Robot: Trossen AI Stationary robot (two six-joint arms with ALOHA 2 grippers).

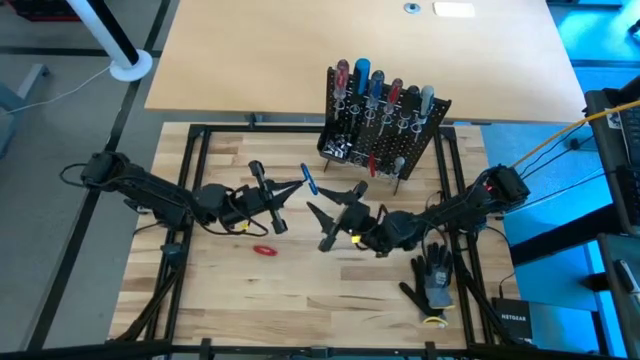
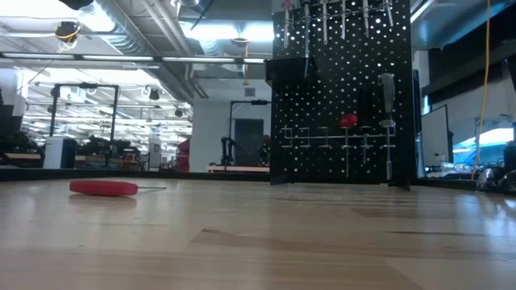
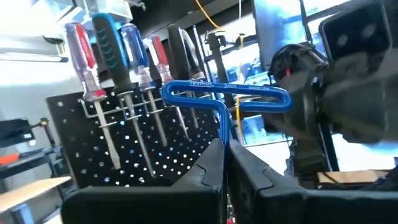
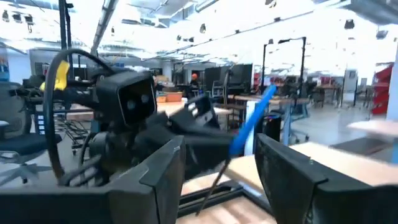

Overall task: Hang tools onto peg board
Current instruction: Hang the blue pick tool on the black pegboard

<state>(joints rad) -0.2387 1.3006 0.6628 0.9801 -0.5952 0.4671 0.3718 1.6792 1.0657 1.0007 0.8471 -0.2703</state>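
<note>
- Left end effector [image 1: 298, 186] grips a blue T-handle tool [image 1: 310, 180] by its shaft, jaws clamped, at 7 o'clock of the peg board [image 1: 385, 140].
- Right end effector [image 1: 328, 215] stands partly open, holding nothing, facing it.
- A red screwdriver [image 1: 264, 250] lies on the surface [image 1: 300, 290].

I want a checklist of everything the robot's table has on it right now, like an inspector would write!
Surface: pale wooden table, bare in front.
Job's things: peg board standing at the back with several screwdrivers hung; blue T-handle tool gripped; red tool lying loose.
Clutter: black-and-grey glove near the right arm.
Grippers: left pincer shut on the blue T-handle tool; right pincer open, facing it, holding nothing.
Cables: yellow cable by the right arm; white cable on the floor.
Surroundings: big workshop room, desks behind.
</note>
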